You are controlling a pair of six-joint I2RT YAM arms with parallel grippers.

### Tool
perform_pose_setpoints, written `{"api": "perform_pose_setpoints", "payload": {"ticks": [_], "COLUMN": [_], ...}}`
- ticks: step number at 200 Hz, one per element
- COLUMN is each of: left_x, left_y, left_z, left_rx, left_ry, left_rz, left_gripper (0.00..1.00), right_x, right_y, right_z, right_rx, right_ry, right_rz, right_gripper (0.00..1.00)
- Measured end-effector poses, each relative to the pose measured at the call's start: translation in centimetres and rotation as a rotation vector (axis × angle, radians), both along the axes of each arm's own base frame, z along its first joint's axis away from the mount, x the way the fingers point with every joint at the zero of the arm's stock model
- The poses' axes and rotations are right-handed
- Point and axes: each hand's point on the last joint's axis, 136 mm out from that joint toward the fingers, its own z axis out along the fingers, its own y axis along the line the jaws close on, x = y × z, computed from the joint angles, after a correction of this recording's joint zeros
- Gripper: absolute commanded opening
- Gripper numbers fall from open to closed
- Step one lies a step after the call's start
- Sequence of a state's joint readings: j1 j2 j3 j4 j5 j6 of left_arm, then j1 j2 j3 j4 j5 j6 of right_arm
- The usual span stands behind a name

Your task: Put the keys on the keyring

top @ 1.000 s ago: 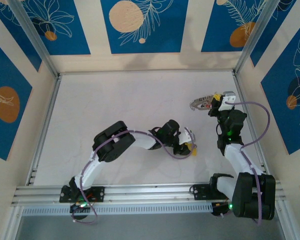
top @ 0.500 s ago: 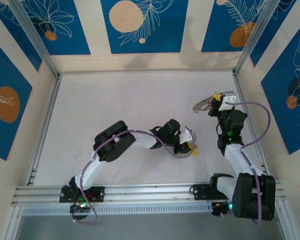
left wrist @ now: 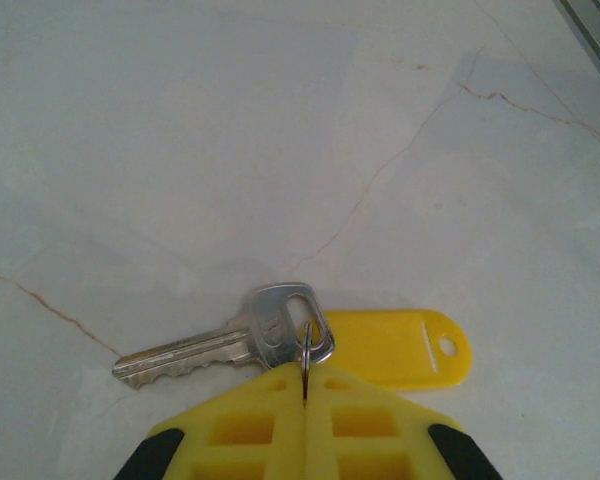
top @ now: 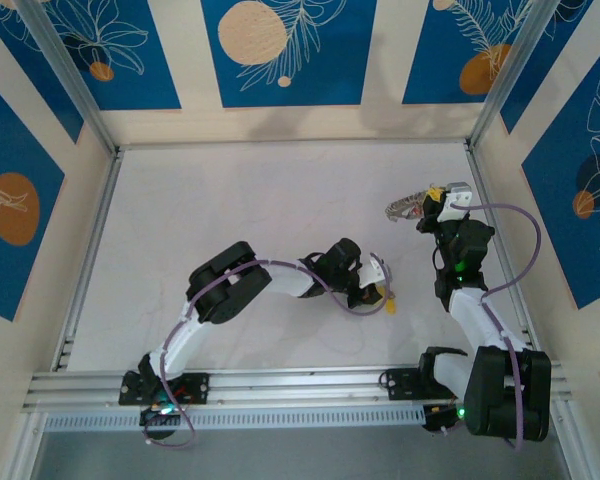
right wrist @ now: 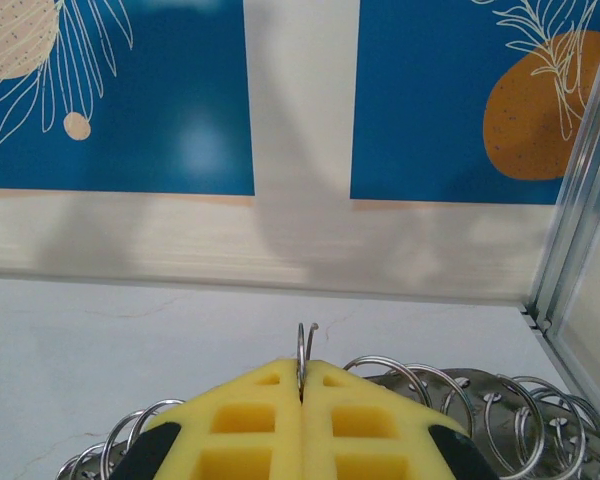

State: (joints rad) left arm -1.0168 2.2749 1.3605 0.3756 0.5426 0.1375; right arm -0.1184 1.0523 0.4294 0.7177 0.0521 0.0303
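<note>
A silver key (left wrist: 215,348) with a yellow plastic tag (left wrist: 400,346) lies flat on the pale table. My left gripper (left wrist: 305,378) is shut on the small split ring that joins key and tag. From above, that gripper (top: 378,283) sits low at the table's middle right, the yellow tag (top: 388,301) just by it. My right gripper (right wrist: 302,378) is shut on the keyring (right wrist: 301,345), a thin grey wire whose open end pokes up between the fingers. Seen from above, the keyring (top: 405,208) hangs left of the right gripper (top: 430,208), off the table.
Several smaller metal rings (right wrist: 392,372) with flat tabs fan out along the keyring on both sides of the right fingers. The back wall (right wrist: 300,240) and an aluminium corner post (right wrist: 570,220) stand close beyond the right gripper. Open table (top: 240,210) lies to the left.
My left gripper has closed onto the key's small ring. The keyring in the right gripper has swung a little, its fan of rings now looking narrower.
</note>
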Motion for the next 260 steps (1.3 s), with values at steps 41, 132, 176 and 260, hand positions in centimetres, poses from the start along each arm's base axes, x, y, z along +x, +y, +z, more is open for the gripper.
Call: {"api": "perform_pose_setpoints", "payload": {"ticks": [41, 132, 176, 260], "left_x": [-0.31, -0.45, -0.28, -0.26], "left_y": [-0.02, -0.07, -0.35, -0.39], "left_z": [0.10, 0.18, 0.49, 0.37], "left_rx": [-0.004, 0.011, 0.010, 0.016], "left_ry": [0.008, 0.025, 0.025, 0.025], "left_rz": [-0.014, -0.022, -0.022, -0.024], "left_gripper": [0.21, 0.14, 0.14, 0.00], "right_x": [0.00, -0.03, -0.04, -0.05], "right_y": [0.01, -0.04, -0.15, -0.34], "right_z": [0.00, 0.03, 0.05, 0.04], "right_rx": [0.000, 0.000, 0.000, 0.000], "right_ry": [0.000, -0.001, -0.002, -0.001], "right_rz": [0.000, 0.003, 0.000, -0.003], "right_gripper": [0.00, 0.00, 0.00, 0.00]}}
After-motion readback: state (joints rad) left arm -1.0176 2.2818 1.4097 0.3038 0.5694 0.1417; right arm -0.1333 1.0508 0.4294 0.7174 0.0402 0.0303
